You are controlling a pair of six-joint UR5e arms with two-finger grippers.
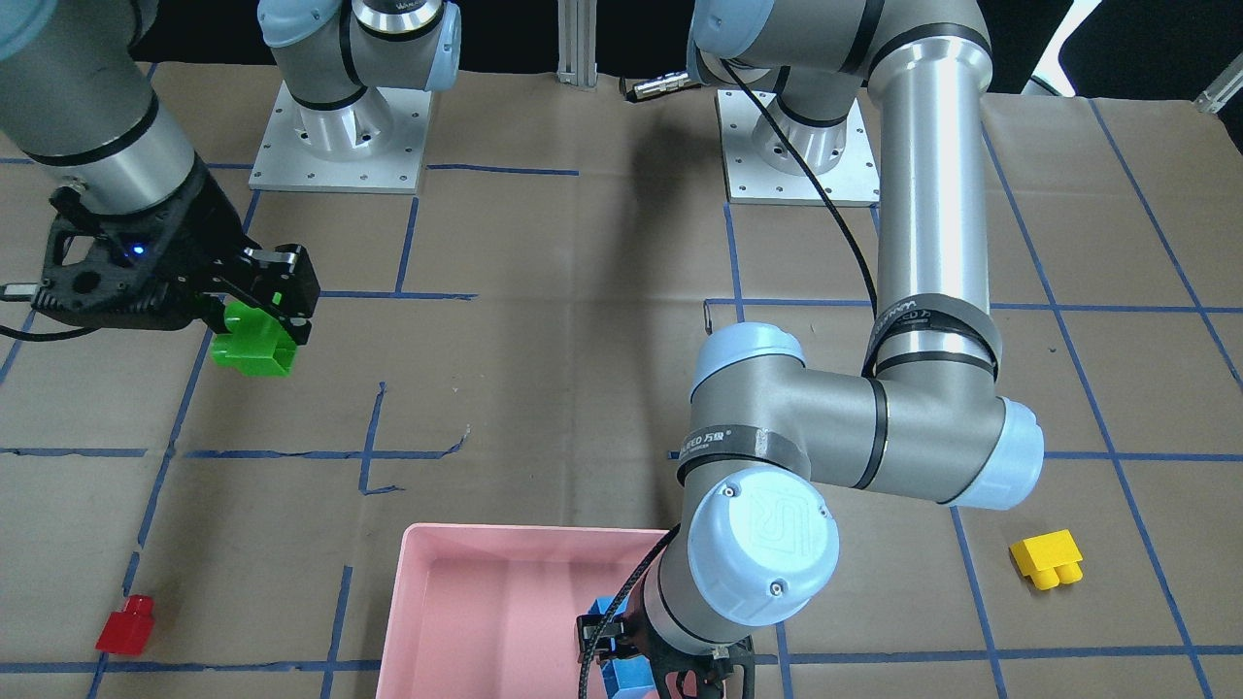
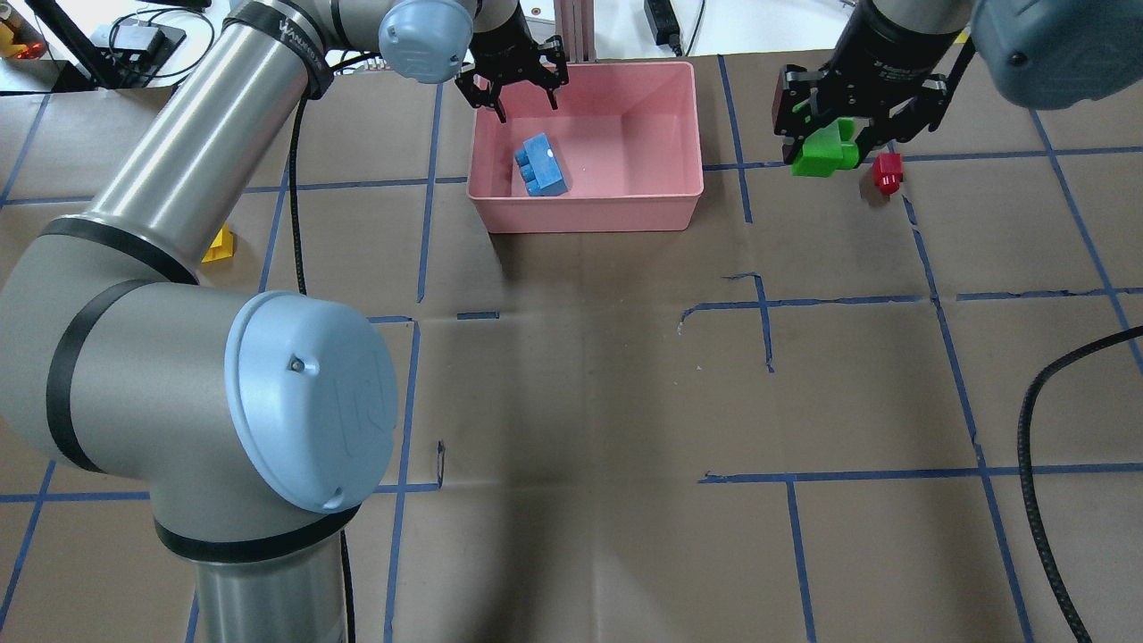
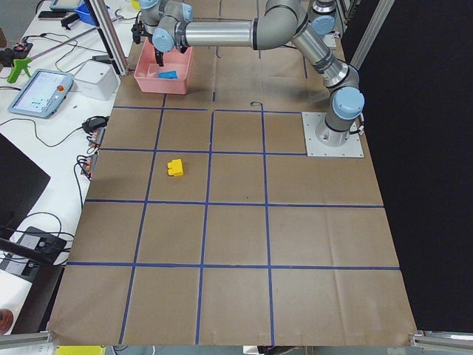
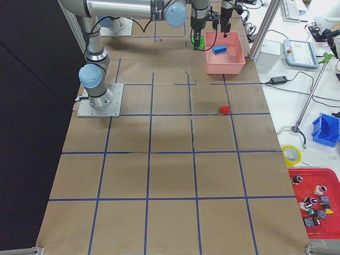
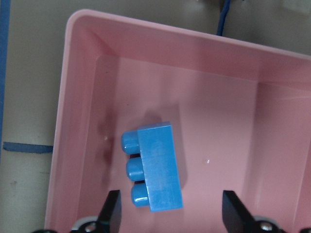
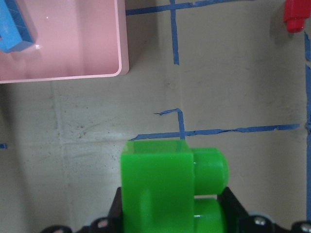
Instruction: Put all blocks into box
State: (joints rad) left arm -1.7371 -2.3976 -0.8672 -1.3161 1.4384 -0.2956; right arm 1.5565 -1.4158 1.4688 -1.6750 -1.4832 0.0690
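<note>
Upper right, the right tool [image 2: 829, 147] grips the green block [image 2: 814, 162] near the box [image 2: 679, 192]. The left tool [image 2: 525, 100] gapes wide over the blue block [image 2: 541, 165] inside. Next, I'd say: carry green over the box and release.

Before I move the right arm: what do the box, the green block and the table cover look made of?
The box: likely moulded plastic, smooth pink walls with a soft sheen and rounded corners.
The green block: hard plastic, glossy, with glints on its studs.
The table cover: probably brown paper or card, matte and creased, marked with blue tape.
</note>
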